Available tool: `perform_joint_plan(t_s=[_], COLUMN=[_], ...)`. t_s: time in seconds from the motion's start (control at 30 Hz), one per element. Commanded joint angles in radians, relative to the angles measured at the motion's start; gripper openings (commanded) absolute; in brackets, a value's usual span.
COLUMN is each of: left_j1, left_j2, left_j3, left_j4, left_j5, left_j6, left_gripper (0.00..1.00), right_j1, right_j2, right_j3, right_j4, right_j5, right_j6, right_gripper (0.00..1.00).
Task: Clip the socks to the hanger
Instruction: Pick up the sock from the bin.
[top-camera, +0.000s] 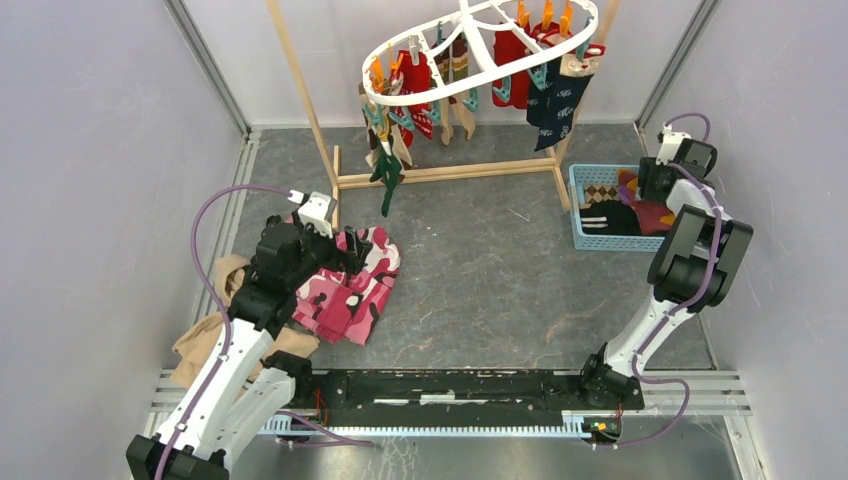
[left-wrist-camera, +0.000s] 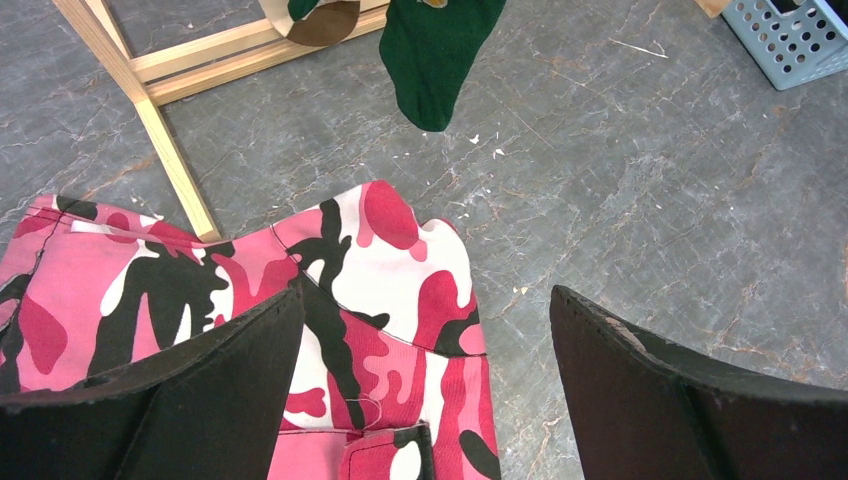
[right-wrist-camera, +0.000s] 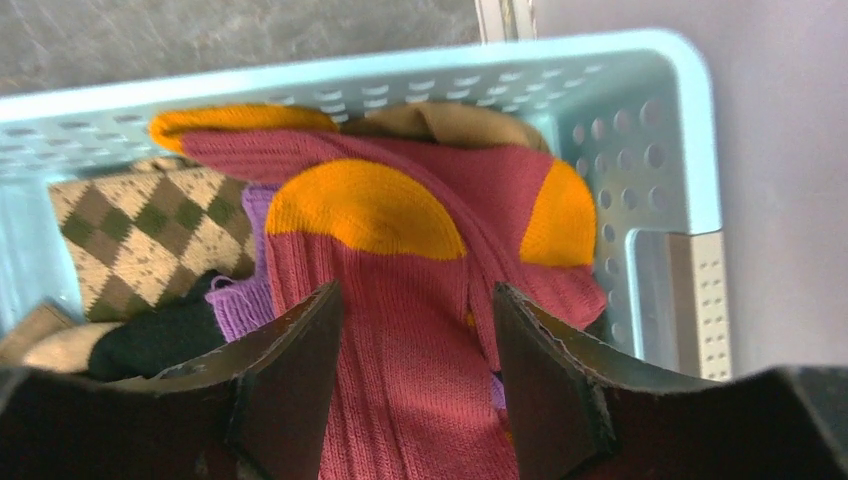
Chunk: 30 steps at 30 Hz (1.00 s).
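My left tool (left-wrist-camera: 428, 300): spread wide with nothing between the fingers, hovering well above the pink camouflage cloth (left-wrist-camera: 400, 270).
My right tool (right-wrist-camera: 415, 295): down inside the blue basket (right-wrist-camera: 690, 120), fingers part-way in on either side of a maroon sock (right-wrist-camera: 400, 390) with orange heel patches. Its fabric fills the gap, but I cannot tell whether I am pinching it.
Other basket contents: a tan-and-green argyle sock (right-wrist-camera: 140, 230), a purple one (right-wrist-camera: 245, 300) and something black, all beside the maroon one.
Basket position: at the far right of the desk (top-camera: 480, 270), just beside the foot of the wooden rack (top-camera: 300, 90).
Hanger (top-camera: 452, 92): the white oval ring hangs tilted on the rack, at the far side.
Socks already clipped: red ones (top-camera: 415, 75), a navy one (top-camera: 555, 100), tan ones and a dark green sock (top-camera: 388, 185) hanging lowest at the left.
Tan cloth (top-camera: 205, 340): bunched by my left arm, touching the camouflage cloth.
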Motion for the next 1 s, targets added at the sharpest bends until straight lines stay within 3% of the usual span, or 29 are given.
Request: perform_joint_plan(t_s=[0.0,0.2,0.37,0.57,0.7,0.87,0.97], left_j1=[0.009,0.010,0.011,0.012,0.012,0.013,0.014], left_j2=[-0.014,-0.012,-0.016,-0.013,-0.011,-0.011,-0.010], left_j3=[-0.001,0.000,-0.001,0.000,0.000,-0.001,-0.001], left_j4=[0.039,0.039,0.039,0.038,0.038,0.038,0.039], left_j5=[0.031,0.038,0.035,0.038,0.038,0.039,0.038], left_j6=[-0.014,-0.015,-0.015,-0.016,-0.015,-0.015,-0.015], left_gripper=[0.97,0.97,0.97,0.97,0.97,0.97,0.97], right_j1=[0.008,0.010,0.009,0.009,0.010,0.007,0.000], right_j2=[0.011,0.071,0.099,0.117,0.117,0.068,-0.017], right_j3=[0.064,0.145,0.170,0.198,0.195,0.147,0.089], right_j4=[-0.052,-0.158,-0.222,-0.286,-0.303,-0.259,-0.190], right_j5=[0.070,0.044,0.008,-0.024,-0.035,-0.072,-0.103], right_j6=[-0.032,-0.059,-0.088,-0.121,-0.143,-0.168,-0.167], right_gripper=[0.63,0.61,0.44,0.34,0.20,0.01,0.00])
